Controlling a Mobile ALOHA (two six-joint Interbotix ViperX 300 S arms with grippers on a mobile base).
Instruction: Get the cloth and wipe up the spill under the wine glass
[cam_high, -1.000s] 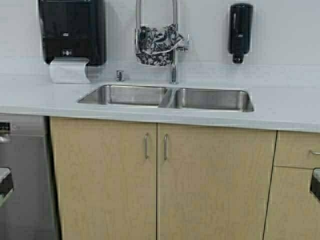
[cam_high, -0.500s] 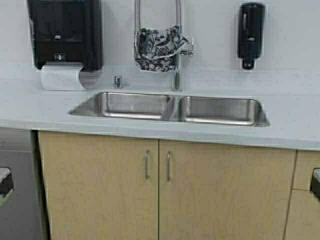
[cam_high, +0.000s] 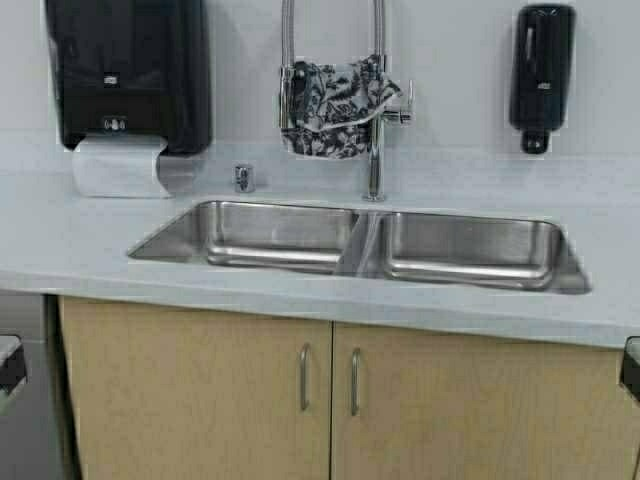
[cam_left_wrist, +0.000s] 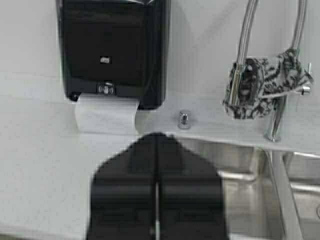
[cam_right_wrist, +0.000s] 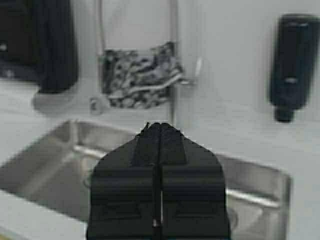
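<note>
The cloth (cam_high: 336, 105), white-grey with a dark leaf print, hangs over the tall faucet (cam_high: 375, 150) behind the double sink. It also shows in the left wrist view (cam_left_wrist: 260, 87) and the right wrist view (cam_right_wrist: 137, 75). My left gripper (cam_left_wrist: 157, 136) is shut and empty, held short of the counter's front edge, facing the paper towel dispenser. My right gripper (cam_right_wrist: 160, 125) is shut and empty, pointing at the sink below the cloth. In the high view only the arms' edges show at the far left (cam_high: 10, 365) and far right (cam_high: 630, 365). The wine glass is out of view.
A steel double sink (cam_high: 360, 245) is set in the pale counter (cam_high: 60, 240). A black paper towel dispenser (cam_high: 125, 70) with white paper (cam_high: 118, 165) hangs at the left, a black soap dispenser (cam_high: 540, 75) at the right. Wooden cabinet doors (cam_high: 200, 400) lie below.
The robot has driven forward toward the sink: counter, sink and cloth appear larger and lower in the high view. Both grippers stay shut.
</note>
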